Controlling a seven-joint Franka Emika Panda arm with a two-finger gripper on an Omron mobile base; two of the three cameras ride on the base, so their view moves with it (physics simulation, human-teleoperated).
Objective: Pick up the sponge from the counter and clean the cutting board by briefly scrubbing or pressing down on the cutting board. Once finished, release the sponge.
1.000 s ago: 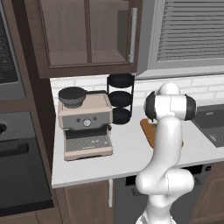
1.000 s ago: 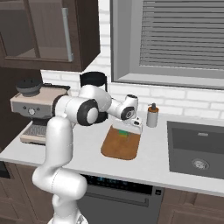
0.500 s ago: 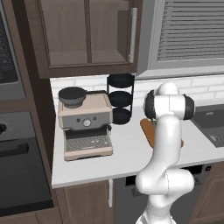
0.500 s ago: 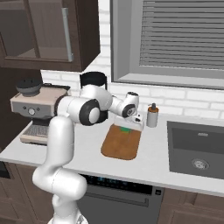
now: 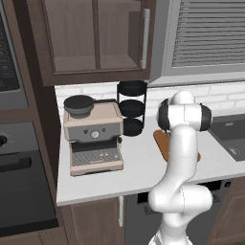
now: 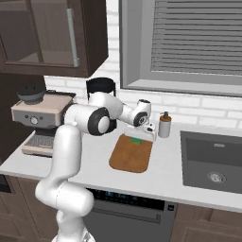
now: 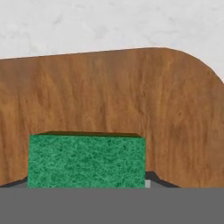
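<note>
Still the gripper [image 6: 143, 135] presses the sponge [image 7: 86, 160] on the cutting board [image 6: 131, 155].

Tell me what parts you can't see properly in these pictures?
- Claw: in the hand view the sponge covers its fingertips; the right base view shows them too small to judge.
- Cutting board: in the left base view the robot's white arm hides most of it.
- Sponge's lower layer: only a thin dark strip in the hand view; just a green speck in the right base view.
</note>
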